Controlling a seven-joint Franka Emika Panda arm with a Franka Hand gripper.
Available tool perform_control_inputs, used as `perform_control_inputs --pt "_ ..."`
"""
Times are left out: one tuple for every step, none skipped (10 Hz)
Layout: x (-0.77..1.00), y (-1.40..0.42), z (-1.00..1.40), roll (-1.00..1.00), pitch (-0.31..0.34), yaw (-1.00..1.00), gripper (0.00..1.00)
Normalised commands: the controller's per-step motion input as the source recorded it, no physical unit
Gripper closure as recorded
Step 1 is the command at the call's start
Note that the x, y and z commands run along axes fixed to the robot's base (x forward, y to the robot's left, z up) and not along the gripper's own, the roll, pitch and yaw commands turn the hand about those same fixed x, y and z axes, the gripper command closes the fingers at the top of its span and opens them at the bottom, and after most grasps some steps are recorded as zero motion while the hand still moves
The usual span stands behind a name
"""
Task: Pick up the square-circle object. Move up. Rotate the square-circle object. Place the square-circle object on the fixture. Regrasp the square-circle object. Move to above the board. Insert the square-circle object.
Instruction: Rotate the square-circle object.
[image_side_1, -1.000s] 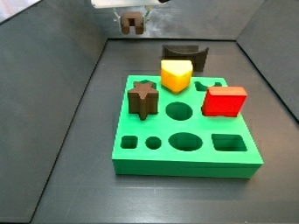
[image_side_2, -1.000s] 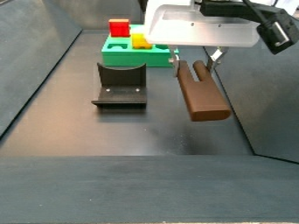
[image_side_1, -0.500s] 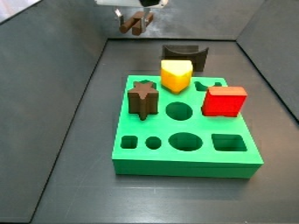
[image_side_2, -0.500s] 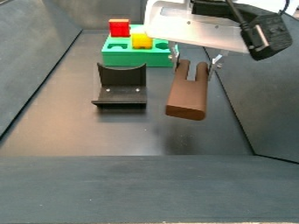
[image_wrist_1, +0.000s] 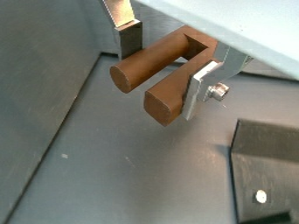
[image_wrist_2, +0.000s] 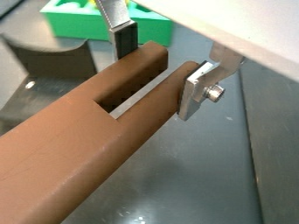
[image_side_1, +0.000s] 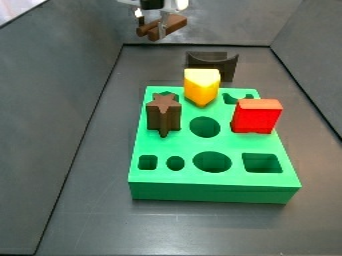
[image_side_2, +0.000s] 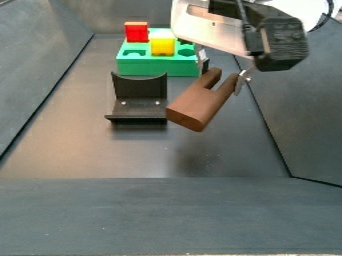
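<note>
dark floor below; pincer (image_side_2: 222, 79) aloft, gripping tilted square-circle object (image_side_2: 199, 101).

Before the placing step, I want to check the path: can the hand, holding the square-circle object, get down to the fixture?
Probably yes. The hand is shut on the square-circle object, tilted in the air beside the fixture. The fixture's scooped top looks bare, and nothing stands between them.

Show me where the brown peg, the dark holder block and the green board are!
square-circle object (image_side_2: 203, 101), side view, on its long brown side, held in the gripper (image_side_2: 225, 84).
fixture (image_side_2: 138, 98), side view, on its front face.
board (image_side_1: 214, 180), side view, on its green top near the front.
</note>
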Motion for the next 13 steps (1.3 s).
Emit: perform_control_inputs --pt "0.03 0.02 -0.03 0.00 -0.004 -1.00 1.00" --pt "0.03 0.02 -0.03 0.00 -0.004 -1.00 1.00" --pt "0.03 0.02 -0.03 0.00 -0.004 -1.00 1.00" --pt "0.03 0.02 -0.03 0.00 -0.004 -1.00 1.00" --pt "0.03 0.02 -0.03 0.00 -0.004 -1.00 1.00" --pt "0.03 0.02 -0.03 0.00 -0.004 -1.00 1.00" --pt "0.03 0.02 -0.03 0.00 -0.004 -1.00 1.00" --pt "0.03 0.02 -0.03 0.00 -0.004 -1.00 1.00" --pt "0.03 0.02 -0.03 0.00 -0.004 -1.00 1.00" --pt "0.03 0.02 -0.03 0.00 -0.005 -1.00 1.00" --pt "0.03 0.02 -0.03 0.00 -0.005 -1.00 1.00" --pt "0.03 0.02 -0.03 0.00 -0.005 -1.00 1.00" --pt "0.03 0.02 -0.03 0.00 -0.005 -1.00 1.00"
